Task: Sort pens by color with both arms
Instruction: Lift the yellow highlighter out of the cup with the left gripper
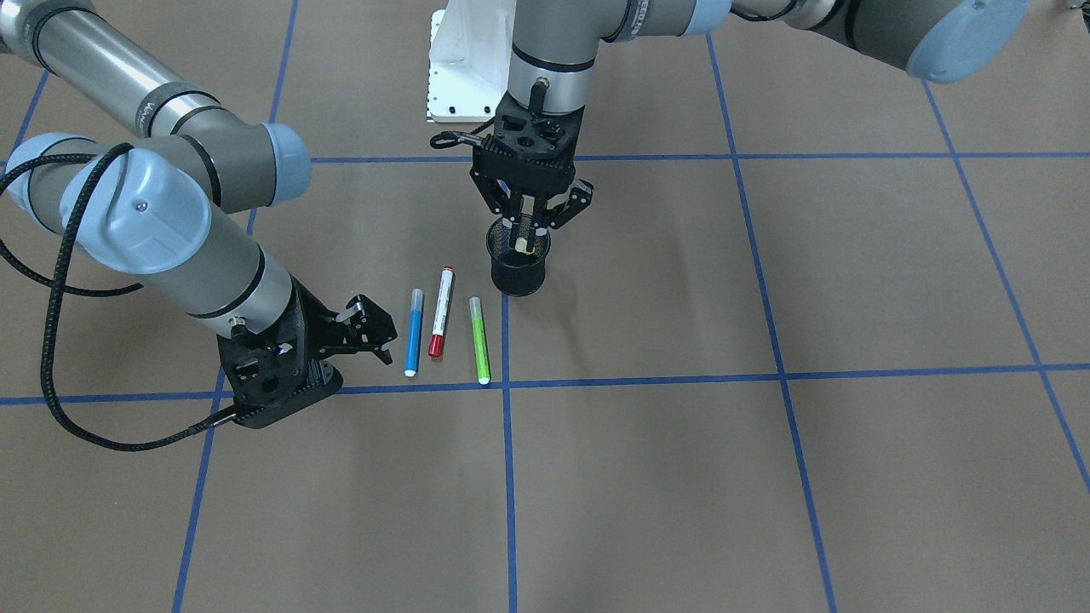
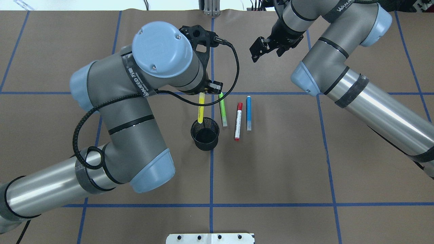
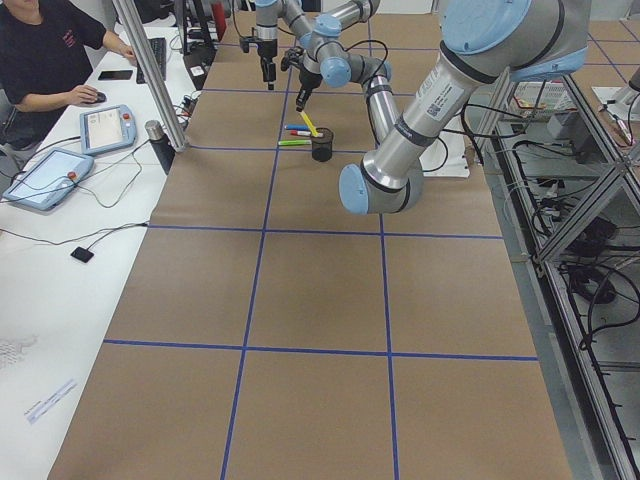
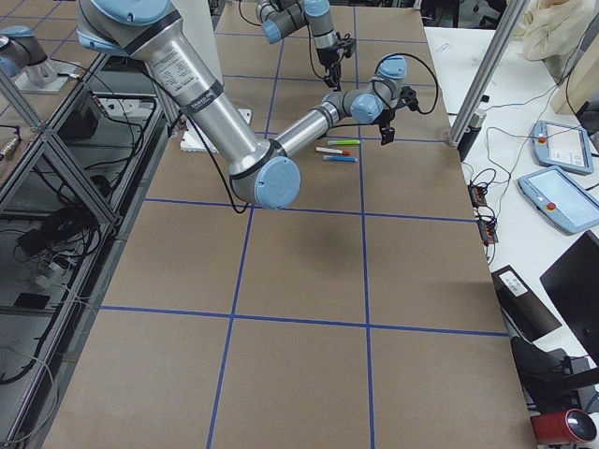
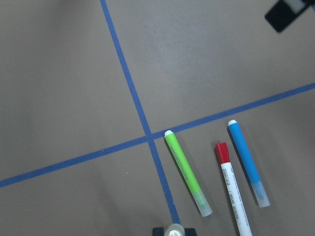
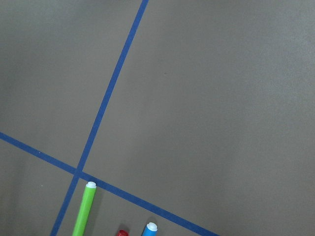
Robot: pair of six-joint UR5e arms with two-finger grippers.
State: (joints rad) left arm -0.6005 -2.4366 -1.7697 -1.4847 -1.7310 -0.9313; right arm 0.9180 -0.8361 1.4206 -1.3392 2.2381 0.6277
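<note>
Brown table: left tool clamps yellow pen over cup; right tool apart.

Even, diffuse light from overhead falls on the brown worktop; shadows under the left arm and right arm are soft and faint. Pale sheen streaks their silver tubes. Wrist views look dimmer, slightly grainy.
</note>
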